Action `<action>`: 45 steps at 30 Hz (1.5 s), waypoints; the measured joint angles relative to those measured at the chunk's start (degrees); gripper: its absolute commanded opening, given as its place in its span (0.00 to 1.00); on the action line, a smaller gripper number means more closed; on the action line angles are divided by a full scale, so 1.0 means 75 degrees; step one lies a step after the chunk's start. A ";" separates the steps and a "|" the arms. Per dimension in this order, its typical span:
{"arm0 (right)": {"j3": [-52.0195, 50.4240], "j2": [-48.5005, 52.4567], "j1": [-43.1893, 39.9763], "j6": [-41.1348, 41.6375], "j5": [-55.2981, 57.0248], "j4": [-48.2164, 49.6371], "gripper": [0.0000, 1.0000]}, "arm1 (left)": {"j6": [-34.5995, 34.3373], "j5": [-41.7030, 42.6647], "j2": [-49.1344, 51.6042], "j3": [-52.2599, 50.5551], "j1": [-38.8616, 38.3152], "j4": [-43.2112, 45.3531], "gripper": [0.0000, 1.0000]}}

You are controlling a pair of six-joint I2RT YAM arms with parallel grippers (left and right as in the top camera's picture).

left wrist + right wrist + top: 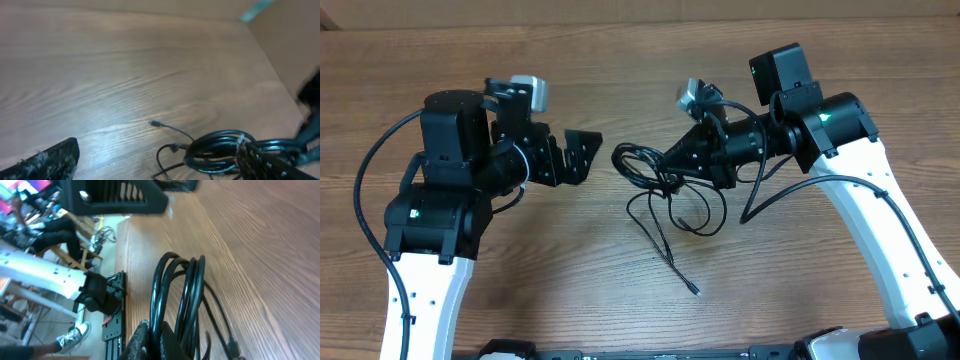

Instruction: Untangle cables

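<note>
Wood makes up the table [560, 260]. Closest to its near edge hangs one small plug end [694, 290], at the tip of a thin black cord. Further in, over the middle of the table, the cables [186, 292] are held up in one bunch of loops. I cannot tell how many cords are in it. The right gripper [670, 165] is squeezed tight on the bunch. The left gripper [582, 158] is near the loops, not touching, with its jaws wide apart and nothing in them.

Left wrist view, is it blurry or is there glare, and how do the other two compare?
Left wrist: soft all over, pale sheen on the table, cables smeared. Right wrist: their loops crisp up close, background stretched and hazy. Overhead: sharp, evenly lit.
</note>
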 measured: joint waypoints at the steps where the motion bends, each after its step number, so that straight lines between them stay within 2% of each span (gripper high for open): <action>1: 0.0000 0.0000 -0.0003 -0.0178 -0.0143 -0.0047 0.04 | 0.0309 0.0172 0.0003 0.0000 0.0000 -0.0052 1.00; 7: 0.0000 0.0000 0.0023 -0.0787 -0.0784 -0.0055 0.04 | 0.2151 0.1317 0.0192 0.0006 0.0000 -0.0638 1.00; 13: 0.0000 0.0000 0.0154 -0.0962 -0.0962 -0.0052 0.04 | 0.3235 0.2285 0.0697 0.0006 0.0000 -0.0720 1.00; 18: 0.0000 0.0000 0.0157 -0.0970 -0.0968 -0.0055 0.04 | 0.3526 0.2614 0.0956 0.0006 0.0000 -0.0720 1.00; 23: 0.0000 0.0000 0.0157 -0.1003 -0.0781 -0.0192 0.04 | 0.3946 0.3552 0.1026 0.0006 0.0000 -0.0702 1.00; 29: -0.0003 0.0000 0.0157 -0.1591 -0.0522 -0.1055 0.04 | 0.4301 0.4599 0.1026 0.0012 0.0000 -0.0545 1.00; 38: -0.0003 0.0000 0.0248 -0.3238 -0.0425 -0.2020 0.04 | 0.4371 0.4473 0.1026 0.0012 0.0000 -0.0609 1.00; 45: -0.0003 0.0000 0.0673 -0.3952 -0.0423 -0.1734 0.04 | 0.4377 0.4345 0.1067 0.0012 -0.0017 -0.1067 1.00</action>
